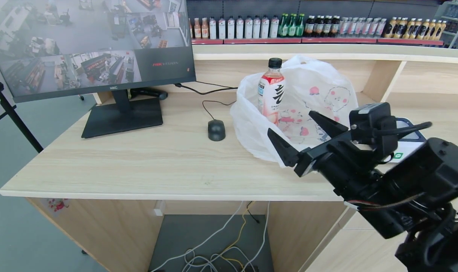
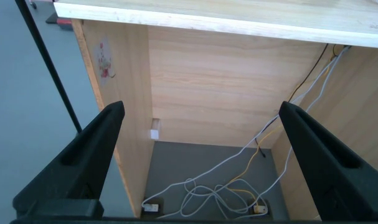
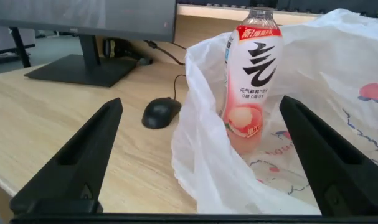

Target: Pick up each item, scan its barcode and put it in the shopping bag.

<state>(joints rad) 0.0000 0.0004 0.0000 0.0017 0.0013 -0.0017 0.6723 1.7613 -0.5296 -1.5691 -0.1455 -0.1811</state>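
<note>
One item concerns me here: the bottle [image 1: 271,92], standing upright inside the shopping bag [image 1: 327,87], its black cap above the bag's rim. I judge the placing step to be as good as done. What is left is to get my tool clear without disturbing the result.

State of tools:
- Right gripper [image 1: 306,136]: jaws spread wide, holding nothing, just beside the near wall of the bag and apart from the bottle.
- Left gripper [image 2: 201,109]: also wide open and empty, hanging low in front of the desk [image 1: 157,162], below its top.

Procedure, as I judge it:
1. Hold the right jaws at full spread. Closing this near the bag risks pinching the thin film.
2. Draw the right gripper back along its own axis, away from the bag and not sideways — a sideways sweep could hook the rim and drag bag and bottle together.
3. Lift before any turn toward the mouse [image 1: 216,130] or the monitor [image 1: 89,45].
4. Check that the bottle stands on its own. The soft bag gives it little support, so a tug on the film may tip it.
5. Raise the left arm only once the next item is located.
</note>
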